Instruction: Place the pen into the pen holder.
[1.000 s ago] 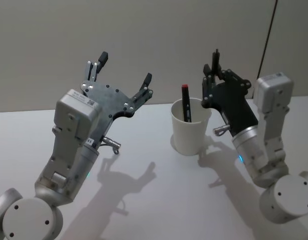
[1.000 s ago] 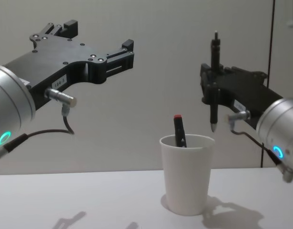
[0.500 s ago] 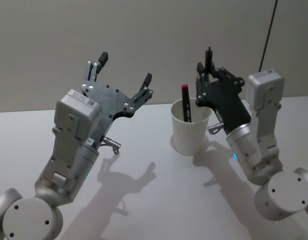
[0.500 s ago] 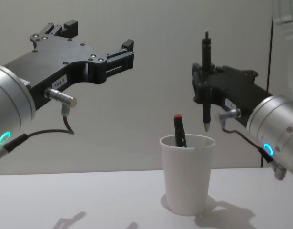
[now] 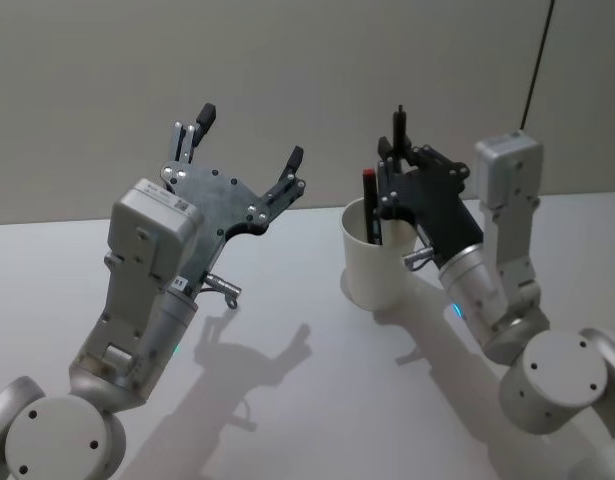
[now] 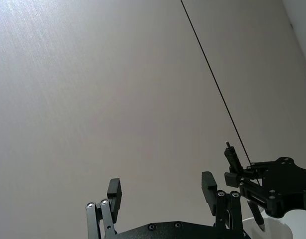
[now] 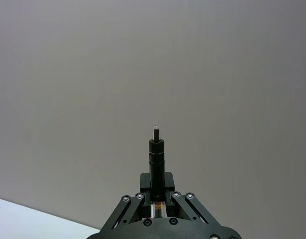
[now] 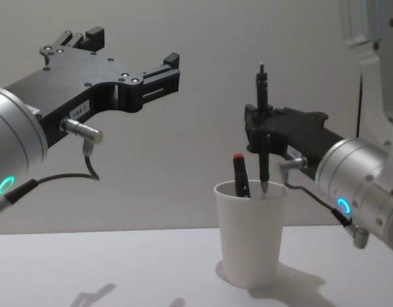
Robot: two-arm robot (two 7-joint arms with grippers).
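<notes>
Pen [image 5: 397,150] in the head view stands near upright in the right gripper [image 5: 395,190], pinched at mid-barrel, over the pen holder [image 5: 378,262], a white paper cup on the table [image 5: 287,400] towards its far edge. A second pen with a red cap [image 5: 371,205] already leans inside the cup. The left gripper [image 5: 249,150] hangs parked off to the left, fingers spread and holding nothing.

From the left wrist, that gripper's two fingers [image 6: 114,191] stand well apart, and the right gripper [image 6: 272,186] shows farther off with the pen [image 6: 234,158] rising from it.

The right wrist view looks along the barrel [image 7: 157,159]: the pads [image 7: 143,183] are pressed against it on both sides, its blunt end pointing away from the cup.

In the chest view the pen's [image 8: 262,121] long axis is vertical, writing tip down and level with the cup's rim [image 8: 252,189], just beside the red-capped pen [image 8: 241,174]. Held plumb like this, I judge it will drop straight in once let go.
</notes>
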